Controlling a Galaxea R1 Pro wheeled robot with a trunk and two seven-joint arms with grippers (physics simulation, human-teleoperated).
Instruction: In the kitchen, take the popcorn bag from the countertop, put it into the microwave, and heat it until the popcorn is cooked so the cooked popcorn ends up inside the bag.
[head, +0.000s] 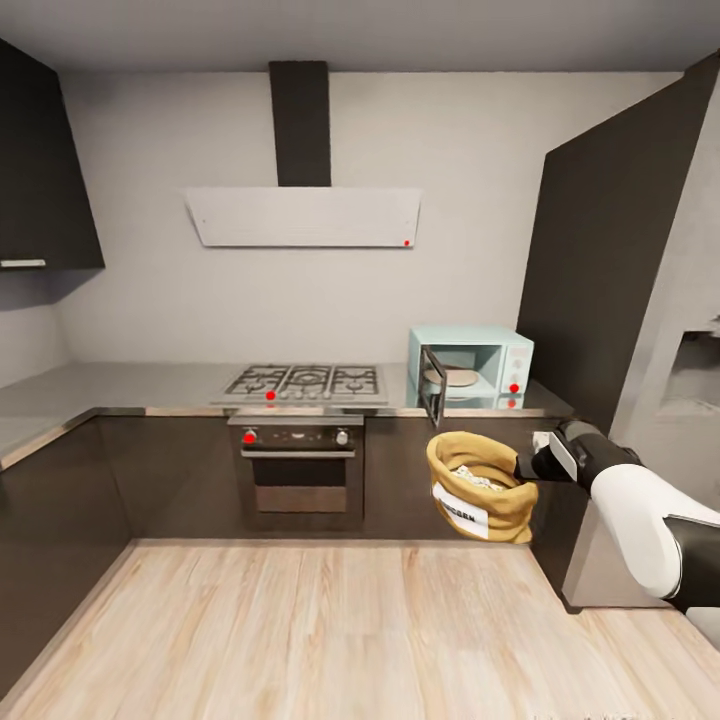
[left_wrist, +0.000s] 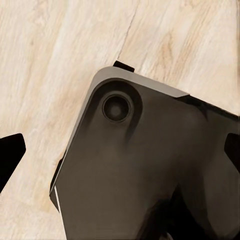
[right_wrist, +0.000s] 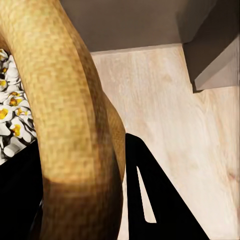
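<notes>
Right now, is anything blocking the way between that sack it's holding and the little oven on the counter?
Nothing visible does. The right gripper holds the popcorn bag below the microwave, whose door hangs open; only a turntable plate sits inside.

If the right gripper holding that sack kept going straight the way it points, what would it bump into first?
Probably the dark cabinets under the counter: the right gripper, shut on the bag, points left and slightly forward. Depth is unclear.

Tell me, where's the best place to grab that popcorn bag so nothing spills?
Probably the thick rolled rim of the popcorn bag, from the side, where the right gripper pinches it now. The rim is a firm roll a finger can clamp. The bag's mouth faces up with popcorn loose inside, so a sideways grip at the rim should keep it upright.
</notes>
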